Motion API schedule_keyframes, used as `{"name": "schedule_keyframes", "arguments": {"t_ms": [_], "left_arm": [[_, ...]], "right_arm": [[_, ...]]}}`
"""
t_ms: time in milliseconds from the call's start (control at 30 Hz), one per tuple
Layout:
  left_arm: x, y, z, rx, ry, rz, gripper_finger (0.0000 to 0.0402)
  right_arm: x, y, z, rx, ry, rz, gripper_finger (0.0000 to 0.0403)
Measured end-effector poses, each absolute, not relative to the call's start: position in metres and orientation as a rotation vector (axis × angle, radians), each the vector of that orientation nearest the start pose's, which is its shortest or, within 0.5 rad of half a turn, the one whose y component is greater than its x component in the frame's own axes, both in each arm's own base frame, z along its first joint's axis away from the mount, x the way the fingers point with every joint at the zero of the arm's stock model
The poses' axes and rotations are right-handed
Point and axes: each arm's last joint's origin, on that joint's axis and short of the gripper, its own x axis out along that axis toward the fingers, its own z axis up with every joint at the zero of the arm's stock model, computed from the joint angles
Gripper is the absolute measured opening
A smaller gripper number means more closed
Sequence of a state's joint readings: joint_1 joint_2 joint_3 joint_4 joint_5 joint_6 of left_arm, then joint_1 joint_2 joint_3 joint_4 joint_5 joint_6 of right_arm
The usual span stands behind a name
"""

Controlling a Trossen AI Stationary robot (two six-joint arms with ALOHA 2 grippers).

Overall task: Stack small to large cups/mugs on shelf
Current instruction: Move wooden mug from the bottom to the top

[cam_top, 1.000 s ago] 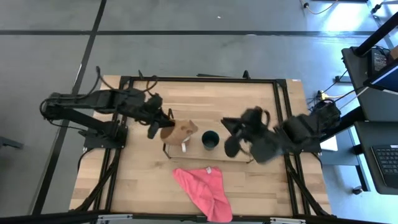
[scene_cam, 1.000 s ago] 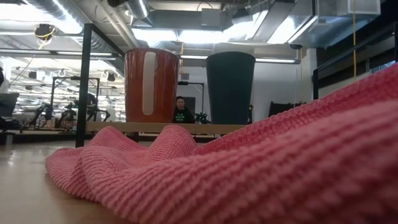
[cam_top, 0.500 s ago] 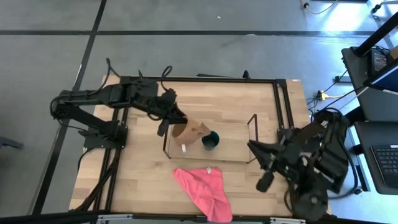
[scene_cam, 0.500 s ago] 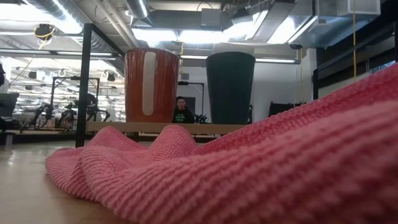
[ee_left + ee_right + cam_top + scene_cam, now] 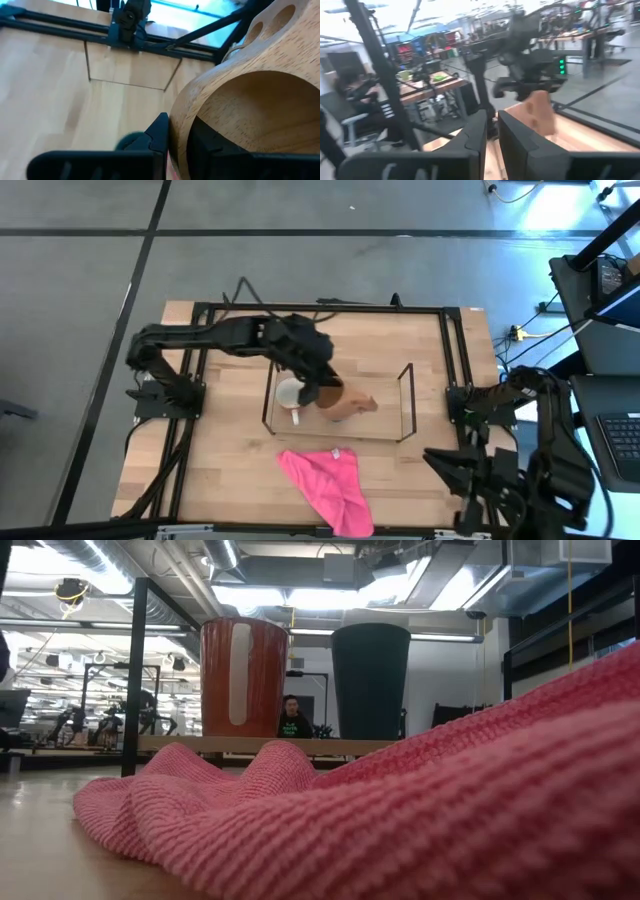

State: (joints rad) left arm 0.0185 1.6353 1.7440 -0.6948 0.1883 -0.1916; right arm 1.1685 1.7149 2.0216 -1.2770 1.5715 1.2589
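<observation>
My left gripper (image 5: 322, 388) is over the shelf (image 5: 404, 402), shut on the tan wooden cup (image 5: 347, 402), whose stubby handle (image 5: 371, 404) points toward the table's right. The mug, white inside (image 5: 289, 392) and reddish outside (image 5: 243, 677), stands on the shelf just left of it. The dark green cup (image 5: 370, 680) stands on the shelf beside the mug; in the high view the wooden cup hides it. My right gripper (image 5: 440, 458) is slightly open and empty near the table's near right corner. My left gripper holds the wooden cup by its wall at the rim (image 5: 180, 132), on the side away from the handle (image 5: 270, 25). One finger (image 5: 212, 147) is inside the hollow and one (image 5: 159, 135) outside. The fingers come slanting down from the table's left. The cup is tilted.
A pink cloth (image 5: 328, 485) lies crumpled near the table's near edge and fills the front of the low view (image 5: 420, 810). The black frame (image 5: 320, 308) edges the table. A person shows far off in the room (image 5: 292, 718).
My left gripper has carried the wooden cup toward the table's right, from the shelf's left end over the mug to above the green cup. My right arm has drawn back from beside the green cup toward the table's near right corner.
</observation>
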Motion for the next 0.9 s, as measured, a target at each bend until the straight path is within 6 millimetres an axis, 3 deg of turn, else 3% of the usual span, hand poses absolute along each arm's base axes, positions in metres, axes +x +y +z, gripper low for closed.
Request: {"name": "schedule_keyframes", "arguments": {"t_ms": [300, 567, 900], "left_arm": [[0.400, 0.001, 0.393, -0.040, 0.604, -0.159, 0.0032], [0.422, -0.005, 0.377, 0.174, 0.617, -0.235, 0.0032], [0.433, -0.011, 0.361, 0.093, 0.653, -0.258, 0.0032]], "right_arm": [[0.141, 0.290, 0.432, 0.311, -0.058, -0.360, 0.0049], [0.146, 0.303, 0.419, 0.339, -0.062, -0.359, 0.0049], [0.148, 0.304, 0.417, 0.363, -0.068, -0.364, 0.0049]]}}
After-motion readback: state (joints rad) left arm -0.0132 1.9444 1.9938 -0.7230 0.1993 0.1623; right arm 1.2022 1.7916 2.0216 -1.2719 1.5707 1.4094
